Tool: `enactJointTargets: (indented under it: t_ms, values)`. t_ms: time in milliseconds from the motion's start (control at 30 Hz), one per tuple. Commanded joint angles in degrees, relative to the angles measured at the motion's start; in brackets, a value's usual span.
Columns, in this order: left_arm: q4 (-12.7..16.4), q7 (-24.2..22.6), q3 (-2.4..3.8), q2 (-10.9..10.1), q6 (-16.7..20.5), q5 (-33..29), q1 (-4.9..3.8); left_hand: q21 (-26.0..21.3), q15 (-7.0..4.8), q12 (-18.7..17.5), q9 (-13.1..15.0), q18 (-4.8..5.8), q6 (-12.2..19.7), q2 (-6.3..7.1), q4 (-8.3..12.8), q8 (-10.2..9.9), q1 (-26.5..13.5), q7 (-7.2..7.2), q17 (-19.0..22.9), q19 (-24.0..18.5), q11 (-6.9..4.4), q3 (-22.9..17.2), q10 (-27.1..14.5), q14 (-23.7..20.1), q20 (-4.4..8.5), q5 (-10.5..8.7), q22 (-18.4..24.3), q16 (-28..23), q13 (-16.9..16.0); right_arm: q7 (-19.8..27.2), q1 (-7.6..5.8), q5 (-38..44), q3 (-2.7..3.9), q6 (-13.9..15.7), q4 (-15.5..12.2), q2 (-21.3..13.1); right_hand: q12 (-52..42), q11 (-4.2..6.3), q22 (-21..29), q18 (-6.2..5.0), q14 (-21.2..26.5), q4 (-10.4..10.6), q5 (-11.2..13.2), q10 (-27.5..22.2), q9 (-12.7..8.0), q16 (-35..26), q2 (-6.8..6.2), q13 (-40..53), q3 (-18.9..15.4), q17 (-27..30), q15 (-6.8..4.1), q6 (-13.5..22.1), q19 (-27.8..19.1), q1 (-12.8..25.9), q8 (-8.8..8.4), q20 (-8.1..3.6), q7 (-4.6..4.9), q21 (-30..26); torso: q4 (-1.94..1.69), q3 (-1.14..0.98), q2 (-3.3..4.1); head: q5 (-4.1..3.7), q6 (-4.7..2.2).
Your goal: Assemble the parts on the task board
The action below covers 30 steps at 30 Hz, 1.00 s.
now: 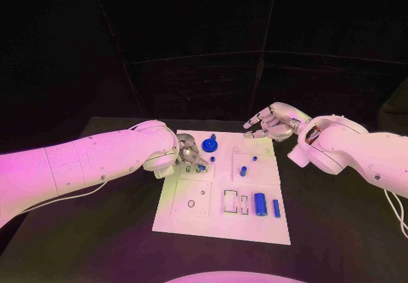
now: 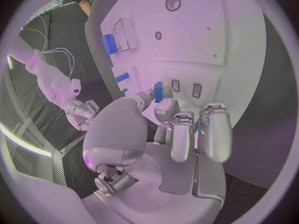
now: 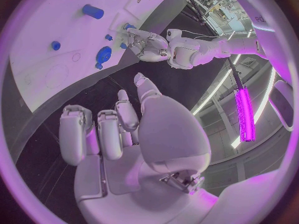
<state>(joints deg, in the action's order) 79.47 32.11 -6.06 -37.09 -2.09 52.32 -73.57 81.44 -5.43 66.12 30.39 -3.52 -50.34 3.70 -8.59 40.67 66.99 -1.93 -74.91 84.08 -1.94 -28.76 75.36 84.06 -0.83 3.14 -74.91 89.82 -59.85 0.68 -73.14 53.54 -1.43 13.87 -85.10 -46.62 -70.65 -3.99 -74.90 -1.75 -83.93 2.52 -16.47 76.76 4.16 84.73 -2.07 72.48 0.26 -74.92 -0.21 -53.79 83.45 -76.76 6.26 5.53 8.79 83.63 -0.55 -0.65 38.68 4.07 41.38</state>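
A small blue peg (image 2: 158, 91) is being pinched upright between the fingertips of the silver left hand (image 1: 186, 154), directly above the small slots at the left part of the white task board (image 1: 200, 221) on the black table (image 1: 340, 236). The silver right hand (image 1: 267, 125) is hovering at the board's far right corner, fingers apart, holding nothing, well apart from the peg.

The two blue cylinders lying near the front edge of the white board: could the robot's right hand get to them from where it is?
Probably yes. The right hand hovers empty by the board's far corner, and nothing stands between it and the cylinders.
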Motion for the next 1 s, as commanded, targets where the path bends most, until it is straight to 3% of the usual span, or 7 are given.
enactJointTargets:
  t_ms: [33,233,567,1000]
  values:
    - [0.6,-0.6,0.02,-0.3,2.3,1.8,-0.04,0.0,0.07,0.2,0.0,0.57,0.0,0.05,9.3,0.3,-0.6,-0.25,-15.1,0.6,-0.04,-9.6,0.4,5.9,-0.13,-0.14,-1.5,0.2,0.0,0.6,-0.13,0.0,0.03,-0.5,0.0,-0.1,0.2,0.27,-1.5,-1.18,-3.7,-0.1,-0.3,-0.1,-0.1,-0.2,0.39,-0.1,-0.2,-4.8,-0.47,-0.4,-0.2,-0.1,0.25,-0.09,-0.02,-0.3,-0.01,-0.04,0.01,0.07,0.07]
    - [0.7,0.1,-0.09,-0.4,2.5,4.1,0.07,0.0,0.05,0.3,0.1,0.59,0.0,0.31,9.6,0.5,-1.0,-0.22,-15.1,0.7,-0.06,-10.3,0.5,5.9,-0.11,-0.13,-1.6,0.2,-0.1,0.7,-0.13,0.0,0.03,-0.6,0.0,-0.1,0.2,0.27,-1.4,-1.18,-3.7,-0.1,-0.4,-0.1,-0.1,-0.2,0.38,-0.1,-0.2,-4.7,-0.47,-0.4,-0.2,0.0,0.28,-0.1,-0.02,-0.3,0.08,-0.02,0.03,0.3,0.17]
    - [-0.1,1.5,-1.17,0.0,2.8,7.4,0.3,0.1,0.05,0.4,0.2,0.61,0.1,0.4,9.7,0.6,-1.1,-0.21,-15.1,0.7,-0.07,-10.5,0.6,5.9,-0.11,-0.13,-1.7,0.2,-0.2,0.8,-0.12,0.0,0.03,-0.6,0.0,-0.1,0.2,0.27,-1.4,-1.18,-3.7,-0.1,-0.4,-0.1,-0.1,-0.2,0.36,-0.1,-0.2,-4.7,-0.47,-0.5,-0.2,0.0,0.3,-0.1,-0.01,-0.3,0.16,0.01,0.07,0.56,0.25]
    - [-0.5,2.2,-1.53,0.3,1.9,7.9,0.38,0.2,0.04,0.5,0.2,0.63,0.1,0.51,9.9,0.6,-1.1,-0.2,-15.1,0.8,-0.08,-10.7,0.7,5.9,-0.1,-0.14,-1.8,0.2,-0.4,0.9,-0.12,0.0,0.03,-0.6,0.0,-0.1,0.2,0.27,-1.4,-1.18,-3.7,-0.1,-0.5,-0.1,-0.1,-0.2,0.36,-0.1,-0.3,-4.8,-0.47,-0.5,-0.2,0.1,0.32,-0.1,-0.01,-0.3,0.19,0.03,0.07,0.66,0.33]
